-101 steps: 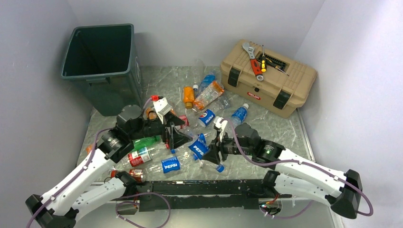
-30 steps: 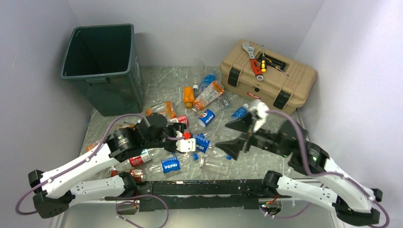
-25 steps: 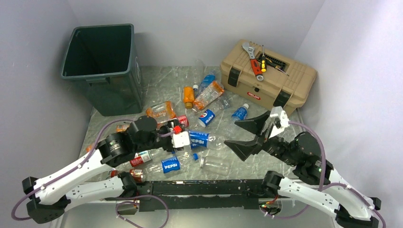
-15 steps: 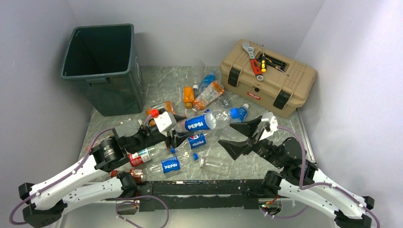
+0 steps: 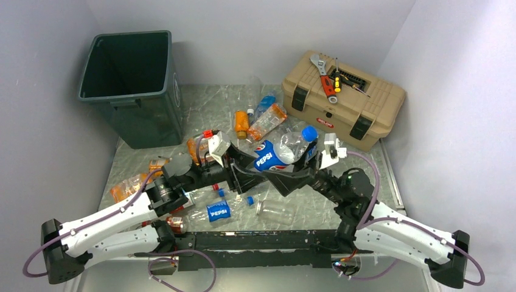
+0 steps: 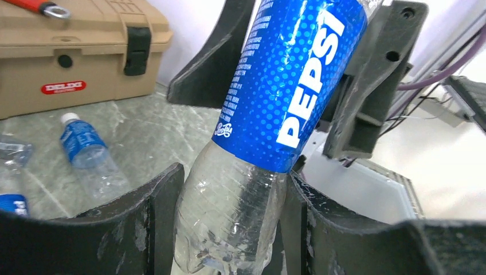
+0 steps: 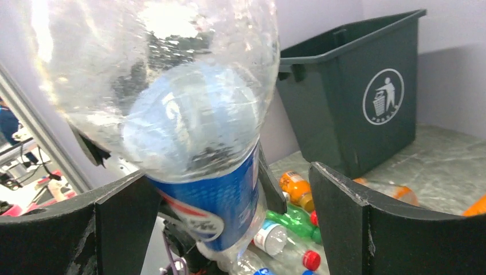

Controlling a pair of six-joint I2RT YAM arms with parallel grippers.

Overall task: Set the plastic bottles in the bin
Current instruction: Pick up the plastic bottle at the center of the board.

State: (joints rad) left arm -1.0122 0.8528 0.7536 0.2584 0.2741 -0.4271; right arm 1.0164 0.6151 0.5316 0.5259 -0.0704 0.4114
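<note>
My left gripper pinches the clear lower body of the Pepsi bottle, lifted over the table's middle. It looks light, slick and crushable. My right gripper stands wide open around its top, unclamped.

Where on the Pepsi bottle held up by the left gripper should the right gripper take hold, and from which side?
Probably on the Pepsi bottle, at its clear shoulder between label and blue cap, approached from the cap end. The left gripper clamps the clear base end, leaving that upper part free, and the right gripper's open jaws straddle it.
</note>
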